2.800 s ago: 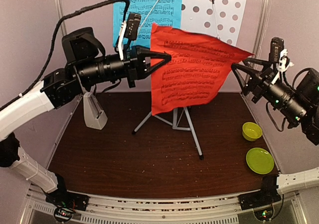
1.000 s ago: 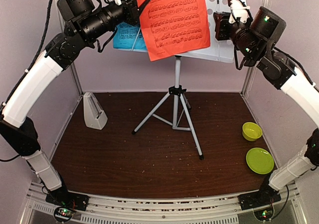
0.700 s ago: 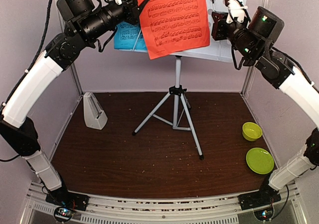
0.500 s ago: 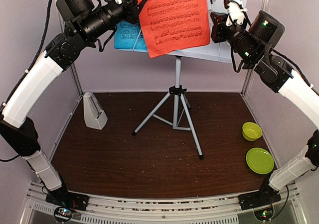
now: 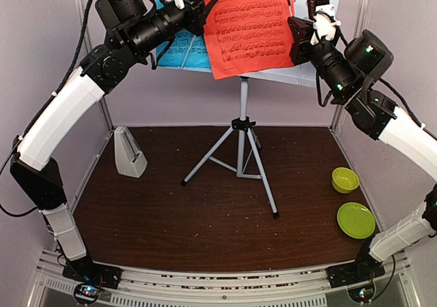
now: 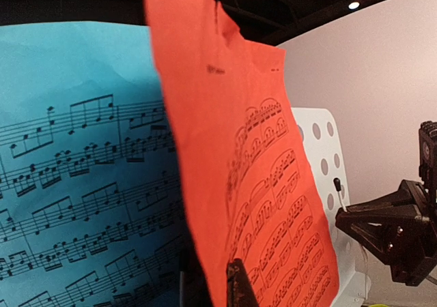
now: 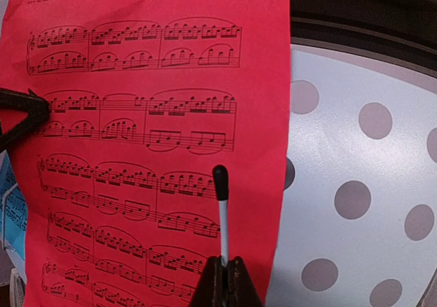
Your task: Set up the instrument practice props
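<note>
Left end effector (image 5: 208,2) clamped the red-orange sheet (image 5: 249,27) at its 9 o'clock edge; we noted right end effector (image 7: 225,280) pinched together on the stand's thin rod (image 7: 222,215).

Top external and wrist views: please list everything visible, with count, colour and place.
music-stand desk: one, white, atop the tripod
tripod legs: one set, white, table centre
red-orange sheet: one, before the desk
blue sheet: one, desk's left side
holder rod: one, white, before the red-orange sheet
metronome: one, white, table left
bowl: one, yellow-green, table right
plate: one, yellow-green, nearer than the bowl
table: one, dark brown
left gripper: black, shut on the red-orange sheet
right gripper: black, shut on the holder rod
</note>
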`<control>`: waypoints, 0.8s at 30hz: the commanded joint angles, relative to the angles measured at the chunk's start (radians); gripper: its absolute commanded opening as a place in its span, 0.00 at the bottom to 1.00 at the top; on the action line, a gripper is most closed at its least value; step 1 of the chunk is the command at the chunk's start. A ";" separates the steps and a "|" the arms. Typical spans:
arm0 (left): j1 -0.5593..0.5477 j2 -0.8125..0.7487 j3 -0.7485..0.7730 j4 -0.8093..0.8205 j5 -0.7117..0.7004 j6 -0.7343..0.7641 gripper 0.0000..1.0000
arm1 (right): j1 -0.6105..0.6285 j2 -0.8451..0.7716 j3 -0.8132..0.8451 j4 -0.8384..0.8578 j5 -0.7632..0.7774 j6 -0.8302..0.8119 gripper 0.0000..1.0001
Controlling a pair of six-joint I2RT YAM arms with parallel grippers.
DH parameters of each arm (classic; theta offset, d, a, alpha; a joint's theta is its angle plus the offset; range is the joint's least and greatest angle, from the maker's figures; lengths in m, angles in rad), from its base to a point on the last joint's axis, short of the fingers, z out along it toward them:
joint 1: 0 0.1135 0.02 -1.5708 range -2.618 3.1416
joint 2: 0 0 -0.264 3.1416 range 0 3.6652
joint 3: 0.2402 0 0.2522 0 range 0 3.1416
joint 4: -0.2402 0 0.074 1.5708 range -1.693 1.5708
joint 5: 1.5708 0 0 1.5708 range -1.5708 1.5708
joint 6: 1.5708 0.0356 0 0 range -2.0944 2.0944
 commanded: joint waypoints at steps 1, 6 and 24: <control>-0.009 0.027 0.043 0.075 0.072 0.077 0.00 | -0.005 -0.010 -0.017 0.029 -0.045 -0.019 0.00; -0.023 0.054 0.053 0.112 0.102 0.154 0.00 | -0.006 -0.005 -0.018 0.038 -0.058 -0.013 0.00; -0.043 0.173 0.187 0.062 0.203 0.312 0.00 | -0.005 -0.023 -0.034 0.047 -0.083 -0.014 0.00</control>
